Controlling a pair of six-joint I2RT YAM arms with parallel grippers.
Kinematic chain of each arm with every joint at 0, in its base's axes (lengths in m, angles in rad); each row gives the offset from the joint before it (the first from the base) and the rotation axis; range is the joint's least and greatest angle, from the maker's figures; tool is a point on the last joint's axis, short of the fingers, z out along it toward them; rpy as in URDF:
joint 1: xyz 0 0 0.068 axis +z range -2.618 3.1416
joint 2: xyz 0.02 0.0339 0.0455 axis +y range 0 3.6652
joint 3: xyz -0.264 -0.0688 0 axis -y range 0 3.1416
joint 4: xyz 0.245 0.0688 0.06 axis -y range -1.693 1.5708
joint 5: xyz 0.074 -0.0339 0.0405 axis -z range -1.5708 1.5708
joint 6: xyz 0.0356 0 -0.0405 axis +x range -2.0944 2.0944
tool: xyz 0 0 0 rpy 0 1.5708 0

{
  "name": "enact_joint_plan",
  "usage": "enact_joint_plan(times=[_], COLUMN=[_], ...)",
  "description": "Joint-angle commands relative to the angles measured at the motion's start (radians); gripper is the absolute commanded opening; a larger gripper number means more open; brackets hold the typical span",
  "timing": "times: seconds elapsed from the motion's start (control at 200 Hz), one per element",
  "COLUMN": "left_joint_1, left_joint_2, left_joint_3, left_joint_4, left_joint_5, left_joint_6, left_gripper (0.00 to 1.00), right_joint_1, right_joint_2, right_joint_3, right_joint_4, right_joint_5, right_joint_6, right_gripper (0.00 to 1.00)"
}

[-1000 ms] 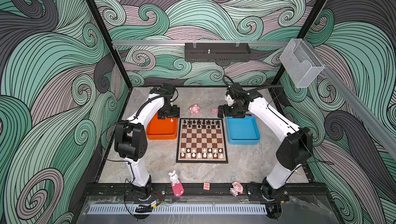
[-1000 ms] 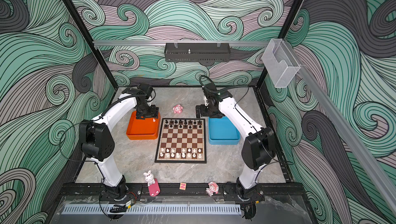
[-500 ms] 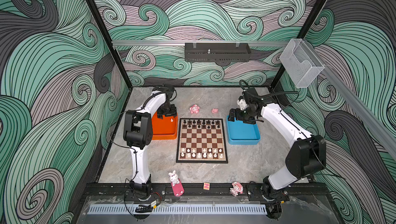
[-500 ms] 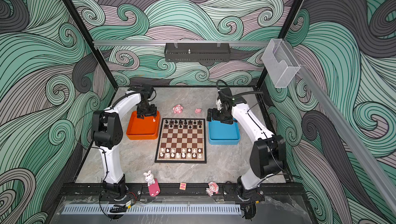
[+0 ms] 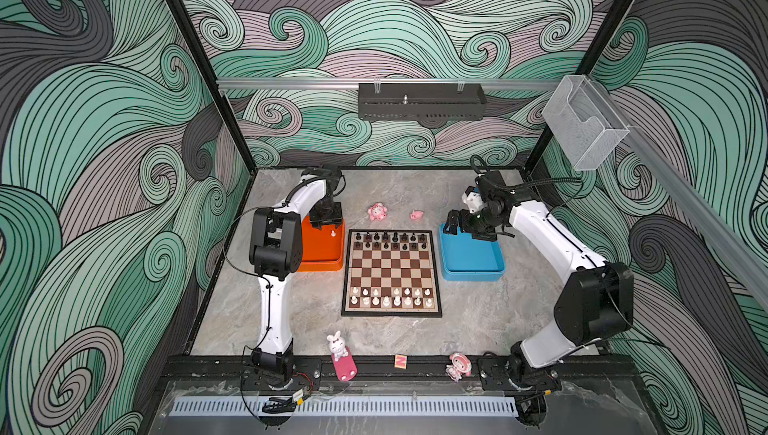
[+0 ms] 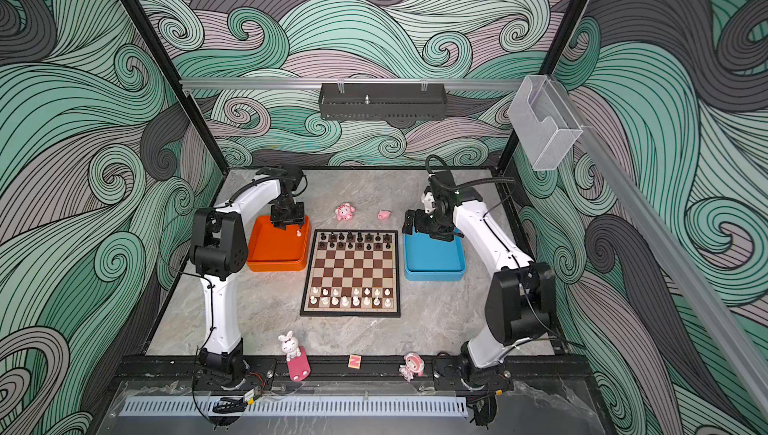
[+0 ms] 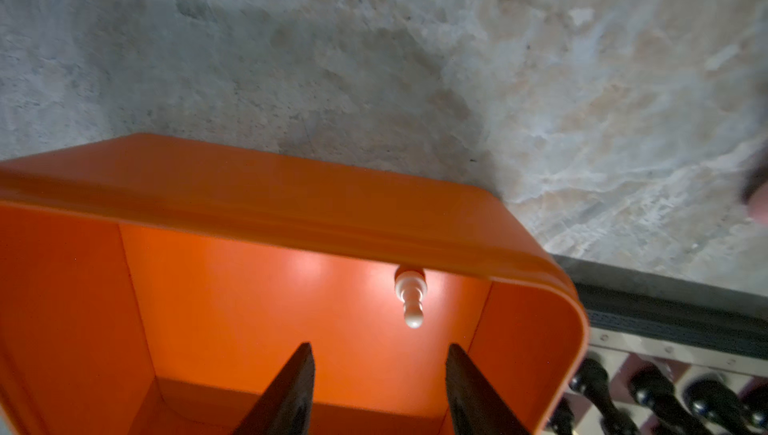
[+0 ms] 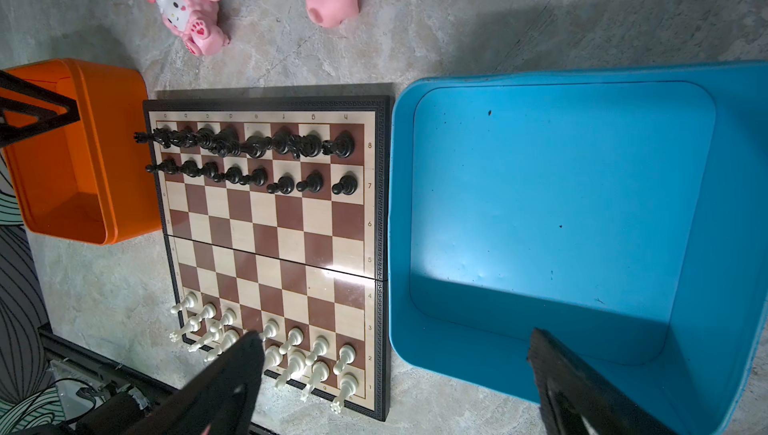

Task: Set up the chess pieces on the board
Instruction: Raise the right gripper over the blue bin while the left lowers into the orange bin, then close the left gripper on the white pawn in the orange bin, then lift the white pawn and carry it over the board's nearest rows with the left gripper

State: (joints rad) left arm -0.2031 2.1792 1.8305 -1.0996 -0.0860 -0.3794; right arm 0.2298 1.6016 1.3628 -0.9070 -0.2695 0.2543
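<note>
Over the orange plastic tray, on the left side of the grey marbled tabletop, I am working the fetch step. One small cream pawn is sitting inside this tray, close to its far corner on the board side. It shows in a top view as a pale dot. It is standing.

The square brown-and-cream chessboard is lying between the orange tray and the blue plastic tray. Black pieces are filling its two far ranks and cream pieces its two near ranks. I am judging the cream pawn rank one short, so this looks like the last piece.

The left hand is pointing down into the orange tray with its fingers partly apart and nothing between them. The pawn is standing just beyond the tips, slightly off their centre line.

- Next move, my judgement: I am planning to nudge forward and sideways until the pawn is sitting between the fingers. Then lower, close and lift clear of the rim. The nearby wall is leaving little room for the outer finger.

The left arm is arching out from its base, wrist bent steeply down. The right hand is hanging over the far edge of the blue tray, spread wide and carrying nothing.
</note>
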Motion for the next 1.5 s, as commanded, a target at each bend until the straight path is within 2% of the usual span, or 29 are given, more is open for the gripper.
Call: enact_joint_plan(times=[0.0, 0.25, 0.716, 0.911, 1.146, 1.491], left_joint_1=[0.008, 0.010, 0.008, 0.009, 0.009, 0.005], left_joint_2=[0.029, 0.062, 0.083, 0.074, 0.053, -0.026], left_joint_3=[0.021, 0.034, 0.033, 0.026, 0.021, 0.000], left_joint_4=[0.003, 0.019, 0.036, 0.038, 0.027, -0.019], left_joint_5=[-0.021, -0.015, 0.011, 0.012, 0.008, 0.005], left_joint_6=[-0.012, -0.003, 0.000, 0.000, 0.009, 0.032], left_gripper=[0.51, 0.40, 0.28, 0.16, 0.12, 0.10], right_joint_1=[-0.007, -0.013, -0.017, -0.018, -0.019, -0.017], right_joint_2=[0.009, 0.019, 0.035, 0.037, 0.036, 0.028], right_joint_3=[-0.001, 0.001, 0.007, 0.008, 0.007, 0.005], right_joint_4=[0.006, 0.005, 0.006, 0.006, 0.006, 0.007], right_joint_5=[-0.014, -0.010, -0.011, -0.014, -0.014, -0.016], right_joint_6=[-0.015, -0.015, -0.013, -0.013, -0.013, -0.009], right_gripper=[0.99, 0.99, 0.99, 0.99, 0.99, 0.99])
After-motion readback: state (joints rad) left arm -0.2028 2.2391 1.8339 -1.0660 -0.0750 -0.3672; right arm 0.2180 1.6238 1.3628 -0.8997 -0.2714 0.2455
